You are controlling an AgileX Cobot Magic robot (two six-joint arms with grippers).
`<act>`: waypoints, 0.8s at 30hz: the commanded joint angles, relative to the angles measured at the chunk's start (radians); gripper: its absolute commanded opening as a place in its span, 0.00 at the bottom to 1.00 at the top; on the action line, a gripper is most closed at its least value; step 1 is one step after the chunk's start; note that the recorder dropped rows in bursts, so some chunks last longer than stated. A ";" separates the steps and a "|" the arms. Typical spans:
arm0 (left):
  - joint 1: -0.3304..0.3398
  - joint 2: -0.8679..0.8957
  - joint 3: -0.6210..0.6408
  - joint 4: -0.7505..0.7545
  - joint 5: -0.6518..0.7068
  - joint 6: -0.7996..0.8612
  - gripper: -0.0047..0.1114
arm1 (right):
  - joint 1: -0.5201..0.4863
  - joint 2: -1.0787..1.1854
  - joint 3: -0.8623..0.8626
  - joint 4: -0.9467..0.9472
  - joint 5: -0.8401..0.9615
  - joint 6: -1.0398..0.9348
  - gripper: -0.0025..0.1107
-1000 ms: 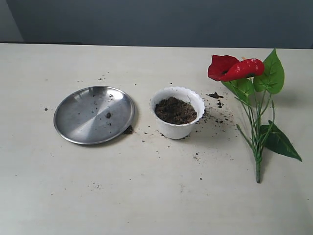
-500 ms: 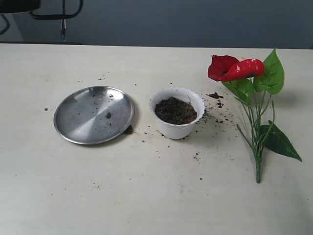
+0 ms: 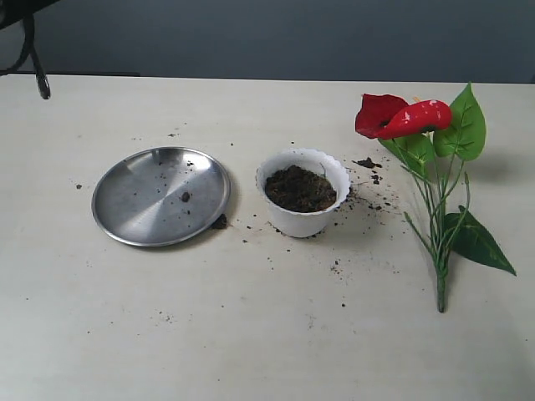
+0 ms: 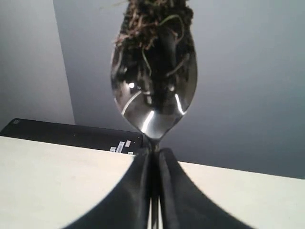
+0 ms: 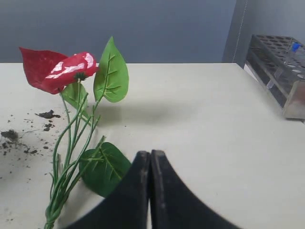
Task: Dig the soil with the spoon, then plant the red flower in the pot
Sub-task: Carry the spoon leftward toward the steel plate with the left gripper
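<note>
Change, exterior view: dark arm part [image 3: 17, 12] sits only at the bench's [image 3: 251, 334] far left corner; half a second ago it reached further in.
Unmoved: pot [image 3: 301, 221] mid-bench holding soil [image 3: 301, 188]; steel plate [image 3: 142, 209] toward the left edge; red flower [image 3: 401, 117] lying near the right edge.
Left wrist view: left gripper [image 4: 153, 155] clamped on the spoon [image 4: 153, 109]; the soil clump in its bowl is cut off by the frame.
Right wrist view: right gripper [image 5: 150, 160] pressed together, empty, beside the flower's stems; tube rack [image 5: 281, 67] blurred.
Room: grey wall [image 3: 292, 38].
</note>
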 commanded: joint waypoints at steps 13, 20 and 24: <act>-0.002 0.077 -0.089 0.014 -0.265 0.063 0.04 | -0.004 -0.006 0.001 0.000 -0.010 -0.001 0.02; -0.002 0.110 -0.127 -0.107 -0.337 0.142 0.04 | -0.004 -0.006 0.001 0.000 -0.010 -0.001 0.02; -0.002 0.139 -0.163 -0.349 -0.337 0.442 0.04 | -0.004 -0.006 0.001 0.000 -0.010 -0.001 0.02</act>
